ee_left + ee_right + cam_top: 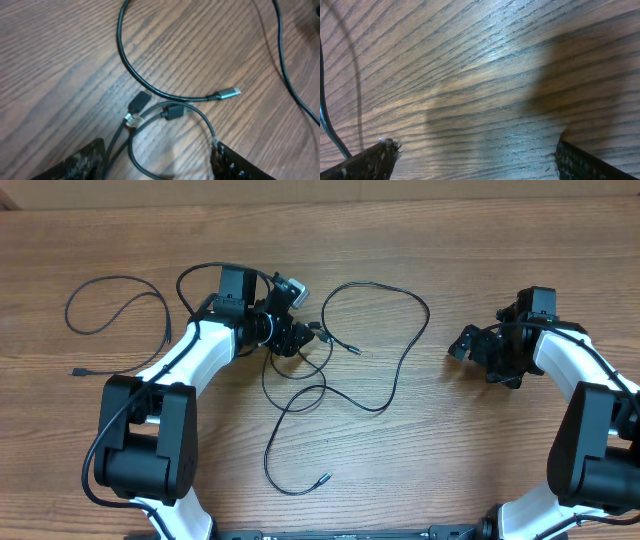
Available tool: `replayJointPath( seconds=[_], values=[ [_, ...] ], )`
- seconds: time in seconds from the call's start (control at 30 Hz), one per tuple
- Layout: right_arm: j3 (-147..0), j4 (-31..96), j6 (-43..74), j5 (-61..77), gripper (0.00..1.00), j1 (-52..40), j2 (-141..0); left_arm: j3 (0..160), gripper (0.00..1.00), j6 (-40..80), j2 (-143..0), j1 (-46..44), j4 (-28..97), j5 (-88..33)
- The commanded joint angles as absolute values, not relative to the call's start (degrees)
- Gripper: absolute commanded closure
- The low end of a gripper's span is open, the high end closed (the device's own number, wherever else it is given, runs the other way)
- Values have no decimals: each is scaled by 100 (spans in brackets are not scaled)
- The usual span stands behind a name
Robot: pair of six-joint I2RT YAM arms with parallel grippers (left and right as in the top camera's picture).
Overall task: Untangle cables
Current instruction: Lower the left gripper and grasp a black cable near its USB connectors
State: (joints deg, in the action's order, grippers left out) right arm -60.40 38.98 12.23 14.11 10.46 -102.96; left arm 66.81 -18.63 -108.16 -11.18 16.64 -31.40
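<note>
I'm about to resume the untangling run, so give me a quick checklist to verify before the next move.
1. Left claw open: ok, centre cables lie loose between its fingers.
2. Right claw open, empty: ok, over bare table.
3. Far-left cable separated: ok, lies alone.
4. Centre cables untangled: not ok, they cross beside two black plugs.
5. Silver-tipped plug free: ok, clear of that crossing.
</note>
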Motion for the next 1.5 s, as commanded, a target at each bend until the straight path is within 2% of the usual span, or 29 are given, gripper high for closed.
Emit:
replayJointPath(
  seconds=[0.0,0.27,0.33,0.47,0.63,0.8,1.03,1.23,1.37,1.47],
  values=[
    [-6005,3868,1221,1354,0,1059,-10169,6764,30,-1931,-11148,-1146,1535,-3006],
    [-6005,3868,1221,1354,0,1057,-10169,6766,30,-1931,-11852,-1181,1103,-3004],
    [-6005,3868,1221,1352,0,1057,-10169,6766,38,-1931,-11937,-1181,1039,-3004],
    [-6005,3868,1221,1352,0,1057,-10169,6766,66,-1933,-11981,-1181,1020,-2954],
    [-6005,3868,1221,1352,0,1057,-10169,6766,79,-1933,-11981,-1181,1024,-2939],
    [-6005,3868,1223,1352,0,1057,-10169,6766,84,-1929,-11981,-1181,1039,-2779],
    [-6005,3868,1221,1352,0,1057,-10169,6766,83,-1935,-11979,-1175,1194,-2095],
    [-6005,3868,1221,1352,0,1057,-10169,6766,95,-1931,-11979,-1177,1391,-379],
    [-6005,3868,1221,1354,0,1057,-10169,6779,96,-1929,-11935,-1177,1527,738],
    [-6005,3868,1221,1352,0,1057,-10169,6790,96,-1826,-11806,-1177,1632,1114]
  ],
)
